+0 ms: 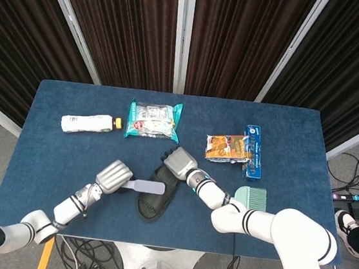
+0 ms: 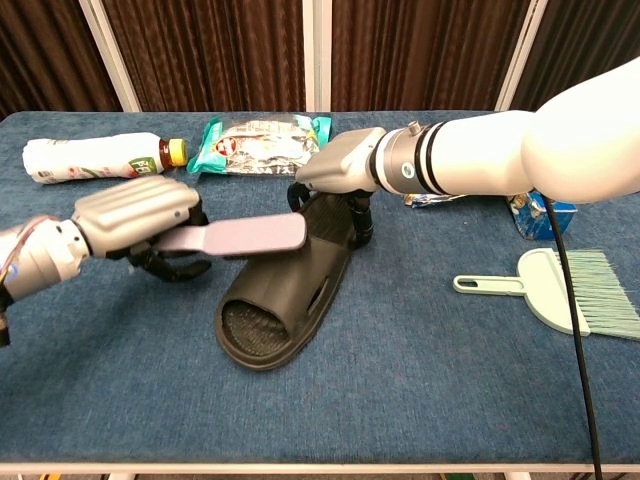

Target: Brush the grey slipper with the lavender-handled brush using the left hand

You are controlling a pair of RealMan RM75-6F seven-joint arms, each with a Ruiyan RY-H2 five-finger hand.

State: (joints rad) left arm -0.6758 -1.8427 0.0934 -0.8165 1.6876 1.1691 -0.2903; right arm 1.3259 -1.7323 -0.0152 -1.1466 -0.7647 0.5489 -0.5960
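Grey rubber, the slipper (image 2: 285, 292) lies near the front middle of the blue table (image 2: 420, 380), toe toward the camera in the chest view. The left hand (image 2: 135, 215) grasps the lavender-handled brush (image 2: 235, 238), its head held across the slipper's strap. The right hand (image 2: 340, 172) presses on the slipper's heel end, fingers curled over the rim. Behind lie a bottle (image 2: 95, 156), a teal-edged snack bag (image 2: 262, 144) and an orange packet (image 1: 227, 147); their printing is too small to read.
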